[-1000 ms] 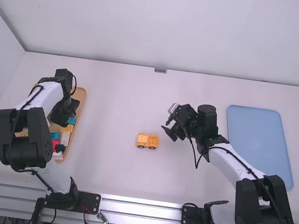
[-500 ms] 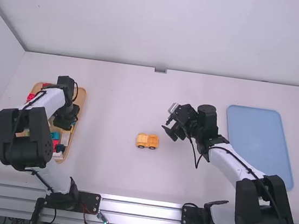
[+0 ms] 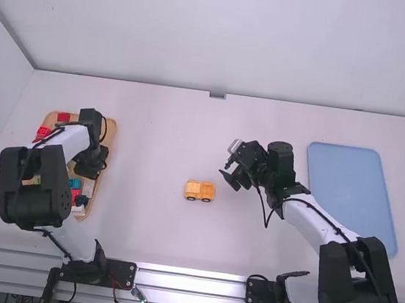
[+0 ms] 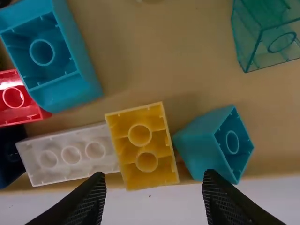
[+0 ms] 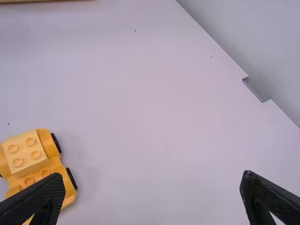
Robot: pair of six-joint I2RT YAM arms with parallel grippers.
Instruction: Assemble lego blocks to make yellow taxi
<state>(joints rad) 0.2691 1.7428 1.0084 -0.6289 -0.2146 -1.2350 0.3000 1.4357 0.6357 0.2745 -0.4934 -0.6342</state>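
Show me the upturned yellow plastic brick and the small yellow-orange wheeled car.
Upturned yellow plastic brick (image 4: 143,149): left wrist view, hollow underside, between its two rings.
Small yellow-orange wheeled car (image 3: 200,190): high view, middle of its body.

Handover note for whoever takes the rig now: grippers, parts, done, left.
Left gripper: open, above the wooden tray, over a yellow block lying hollow side up.
Right gripper: open, empty, over the table, right of the taxi build.
Done: wheeled base carries a light-yellow block at one end; studs beside it are bare.
Left: probably pick the yellow block, turn it studs-up and add it to the build; final layout can't be told from here.
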